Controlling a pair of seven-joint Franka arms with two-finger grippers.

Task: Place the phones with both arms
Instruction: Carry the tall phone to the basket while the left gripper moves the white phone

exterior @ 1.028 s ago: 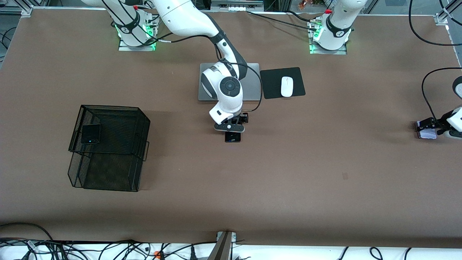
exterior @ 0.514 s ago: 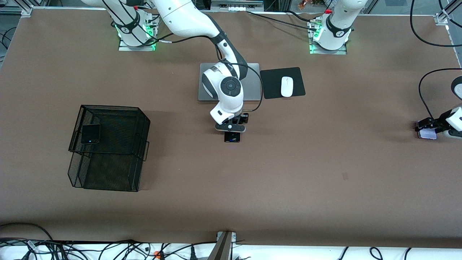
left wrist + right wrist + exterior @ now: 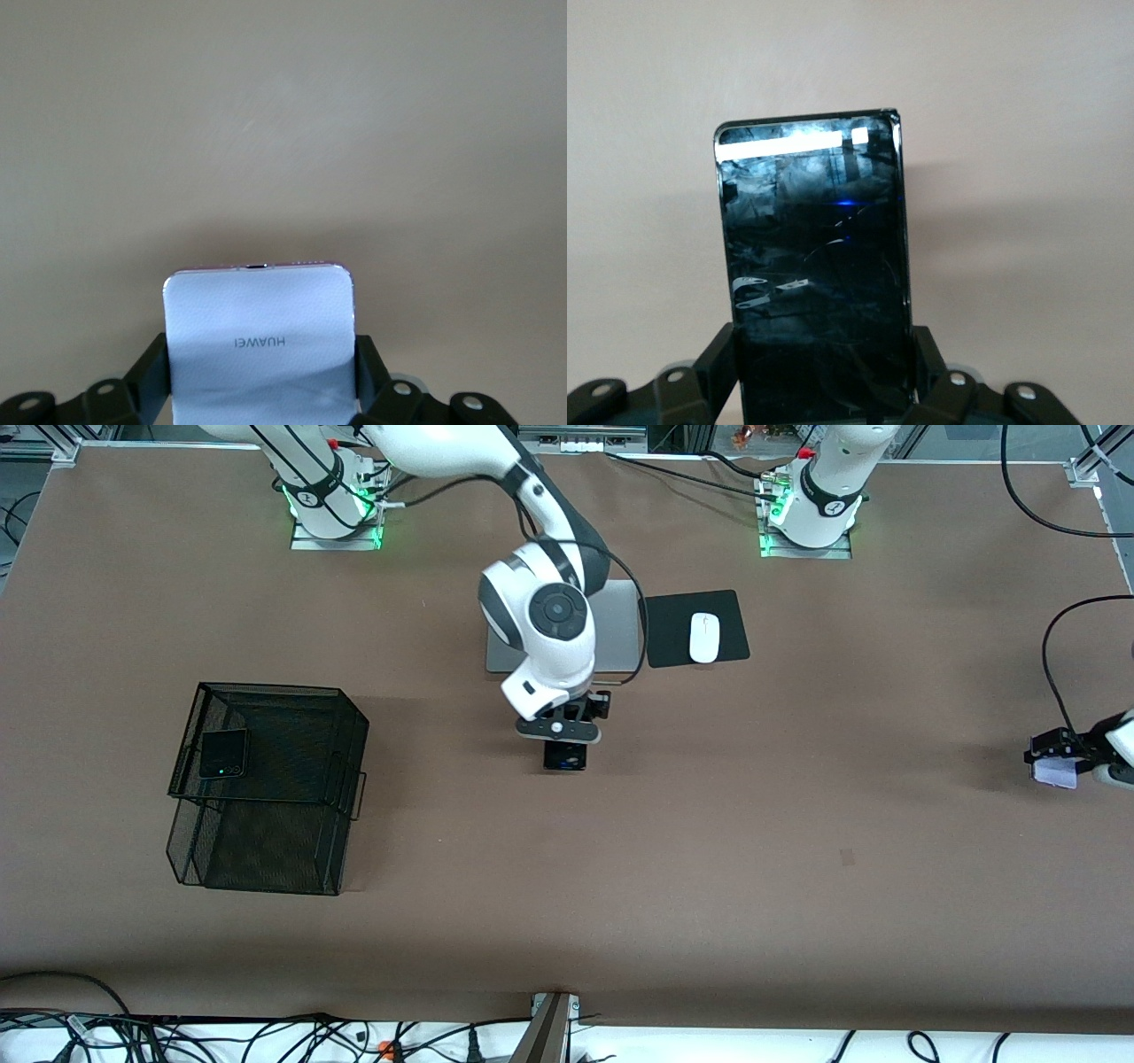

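My right gripper (image 3: pixel 565 746) is shut on the long slim black phone (image 3: pixel 564 760) and holds it just above the brown table, in front of the laptop. In the right wrist view the black slab (image 3: pixel 815 257) sticks out flat between the black fingers (image 3: pixel 716 363). At the left arm's end of the table my left gripper (image 3: pixel 1056 757) is shut on the pale lilac-white flip phone (image 3: pixel 1054 773), also lifted slightly. The left wrist view shows that phone (image 3: pixel 259 328) clamped between both fingers (image 3: pixel 152 367). The black flip phone (image 3: pixel 221 754) lies on top of the black mesh basket (image 3: pixel 347 726).
A closed silver laptop (image 3: pixel 620 638) lies partly under the right arm's wrist. Beside it a white mouse (image 3: pixel 704 638) rests on a black pad (image 3: pixel 669 633). The mesh basket stands toward the right arm's end. Cables run along the table edge nearest the front camera.
Both grippers closed on their phones and rose a little off the table. The right arm's wrist lifted above the laptop; the left gripper drew slightly toward the table's end.
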